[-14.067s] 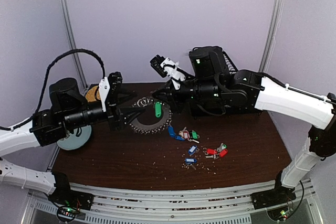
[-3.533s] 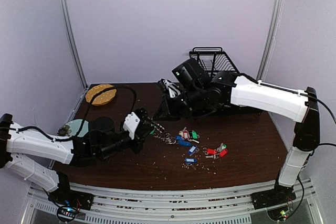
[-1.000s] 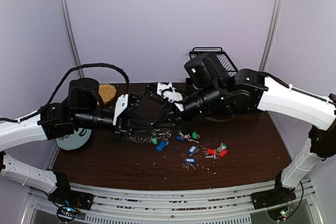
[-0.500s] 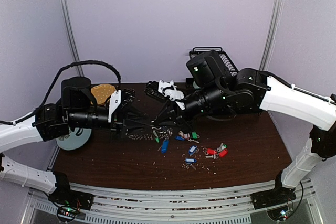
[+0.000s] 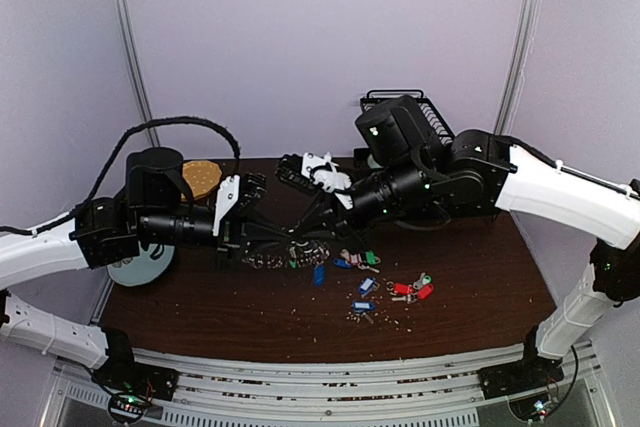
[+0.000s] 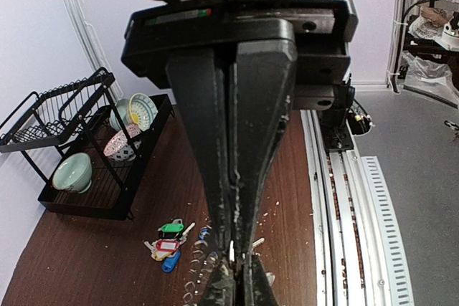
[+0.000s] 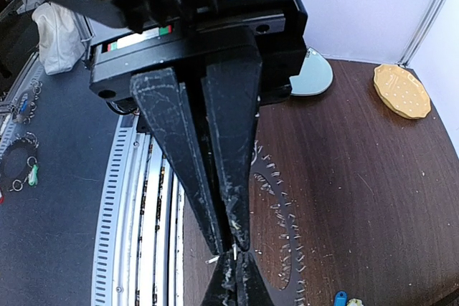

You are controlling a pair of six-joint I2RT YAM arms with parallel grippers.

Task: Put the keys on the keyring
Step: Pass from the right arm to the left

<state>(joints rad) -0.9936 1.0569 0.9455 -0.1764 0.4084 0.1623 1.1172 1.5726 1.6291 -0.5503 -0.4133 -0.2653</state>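
Working the keyring [image 7: 278,223] in the air above the table [image 5: 470,287], left gripper [image 6: 233,249] and right gripper [image 7: 233,249] both pressed together, a silver glint at each tip too small to name. Threading step, likely; loose keys [image 5: 357,258] lying near. Next: needs a split ring pried apart, a key fed in.

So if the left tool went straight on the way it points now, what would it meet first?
Probably the right tool, whose tip sits almost against the left tool over the keyring. Depth is unclear from above; it might pass beside it and reach the table.
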